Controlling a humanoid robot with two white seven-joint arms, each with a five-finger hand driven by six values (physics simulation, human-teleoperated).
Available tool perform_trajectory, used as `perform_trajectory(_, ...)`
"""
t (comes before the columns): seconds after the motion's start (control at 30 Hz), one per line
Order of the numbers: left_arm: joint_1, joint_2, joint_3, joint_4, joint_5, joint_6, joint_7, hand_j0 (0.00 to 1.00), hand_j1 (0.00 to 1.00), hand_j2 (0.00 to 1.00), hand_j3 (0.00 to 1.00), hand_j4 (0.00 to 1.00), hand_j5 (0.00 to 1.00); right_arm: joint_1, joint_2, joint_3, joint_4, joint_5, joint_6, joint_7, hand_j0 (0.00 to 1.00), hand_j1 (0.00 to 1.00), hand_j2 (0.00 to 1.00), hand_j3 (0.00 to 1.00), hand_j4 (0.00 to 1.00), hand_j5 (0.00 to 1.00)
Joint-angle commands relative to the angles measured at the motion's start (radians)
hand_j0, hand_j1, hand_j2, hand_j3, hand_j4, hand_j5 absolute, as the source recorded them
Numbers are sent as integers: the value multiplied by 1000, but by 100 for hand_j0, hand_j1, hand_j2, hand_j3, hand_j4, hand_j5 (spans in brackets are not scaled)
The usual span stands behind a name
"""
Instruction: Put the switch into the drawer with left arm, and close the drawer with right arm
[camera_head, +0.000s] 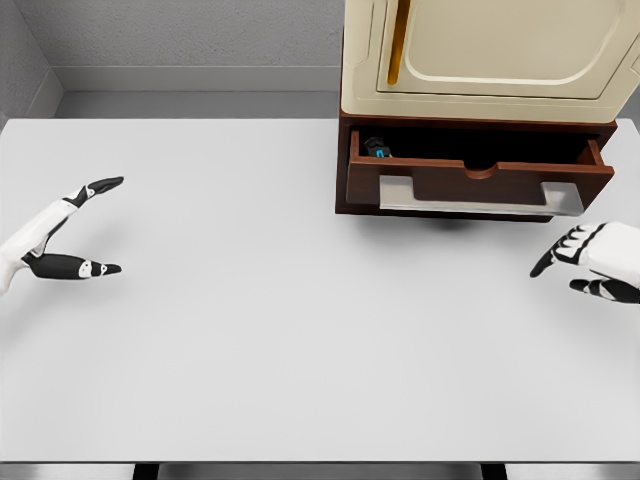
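**Switch stowed, drawer open**

The switch (378, 148) lies in the drawer (478, 180), at its left end. Left hand (70, 232) is spread and empty; right hand (592, 262), loosely curled below the drawer's right corner, holds nothing. An off-centre push could skew the drawer.

The table (250, 330) has a smooth, matt, pale grey top with no visible grain or texture. The drawer (470, 180) looks like dark reddish-brown wood with a low satin finish; its handle (480, 197) is a flat bar of light grey, brushed-looking metal. The cabinet (490, 55) above it has a cream, smooth, slightly glossy shell like moulded plastic or enamel. The left hand (65, 235) and right hand (592, 262) combine glossy white casings with black, plastic-looking fingertips. The rear wall (190, 30) is grey and finely rough.
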Motion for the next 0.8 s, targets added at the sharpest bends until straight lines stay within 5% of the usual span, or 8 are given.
perform_trajectory(0.0,0,8,-1,12,8,2,0,100,100,100,100,100,100,-2,7,-1,-21,-4,2,-1,63,63,63,63,63,63)
perform_trajectory(0.1,-3,34,-9,17,-39,2,0,100,100,100,100,100,100,-9,16,-1,-21,-4,2,1,64,64,64,64,64,64)
perform_trajectory(0.37,3,27,0,3,-38,2,0,100,100,100,100,100,100,-71,117,2,-21,28,2,4,67,67,67,67,67,67)
perform_trajectory(0.5,3,27,2,3,-38,2,0,100,100,100,100,100,100,-130,137,85,-18,51,2,2,68,68,68,68,68,68)
perform_trajectory(0.77,5,25,3,2,-36,2,0,100,100,100,100,100,100,-161,183,90,8,94,2,4,70,70,70,70,70,70)
